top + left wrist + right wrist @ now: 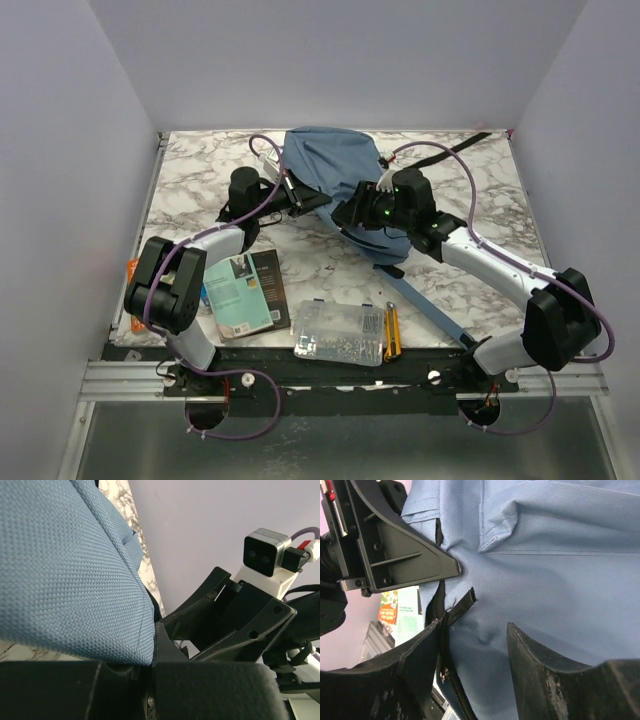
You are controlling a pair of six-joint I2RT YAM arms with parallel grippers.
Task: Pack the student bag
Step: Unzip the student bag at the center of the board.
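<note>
Pinching a fold of the student bag (pixel 65 570) at the left gripper (pixel 150 667), fingers pressed together on the blue cloth, by the left wrist view. Standing parted at the right gripper (pixel 475 626), by the right wrist view, with bag fabric just ahead between the two fingers and a black zip (pixel 441 615) running past one of them; touching or not, impossible to tell. Placing, from the top view alone, the bag on the far middle of the marble table (pixel 200 170), directly ahead of both grippers, and well behind them, near the arm bases, a teal book (pixel 245 292), a clear box (pixel 340 333) and a yellow-and-black tool (pixel 392 330). Trailing back past the right gripper, a blue-grey strap (pixel 430 310). Cropping the bag to bare cloth in both wrist views; showing both sets of fingertips from above against the blue bag. Cutting off an orange item (pixel 131 268) at the table's side, too little to name.
</note>
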